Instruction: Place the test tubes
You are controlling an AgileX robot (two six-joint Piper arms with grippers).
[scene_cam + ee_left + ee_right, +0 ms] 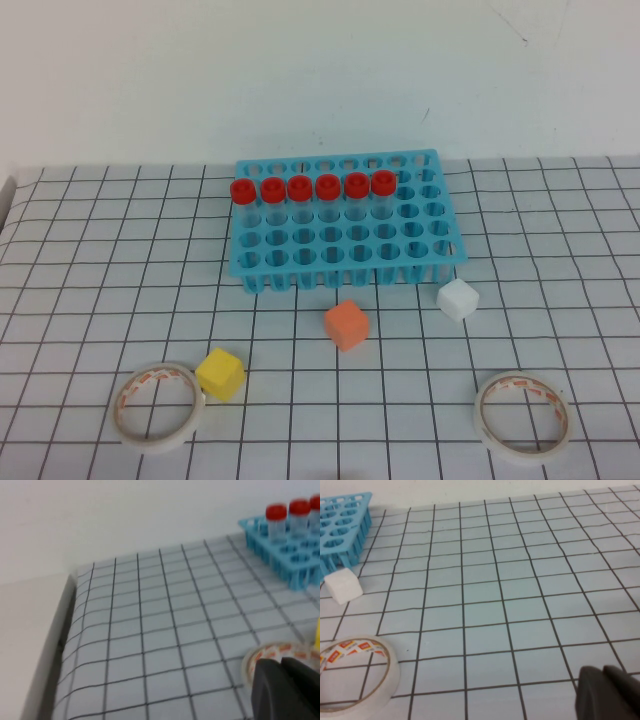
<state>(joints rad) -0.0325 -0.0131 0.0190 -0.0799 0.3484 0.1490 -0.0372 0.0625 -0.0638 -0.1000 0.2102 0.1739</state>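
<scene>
We count six tubes (314,186), one rack (420,250), three cubes (346,325), two rolls (155,404). The left gripper (282,667) and right gripper (605,677), each near a roll, are closed and empty.

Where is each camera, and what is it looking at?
High view: raised on the robot's side, looking down at the blue rack and red-capped tubes; no arm shows.
Left wrist view: on the left arm, facing the rack; shut left gripper near the left tape roll.
Right wrist view: on the right arm, facing the white cube and right tape roll; shut right gripper above the mat.
Shared: all see the rack.
</scene>
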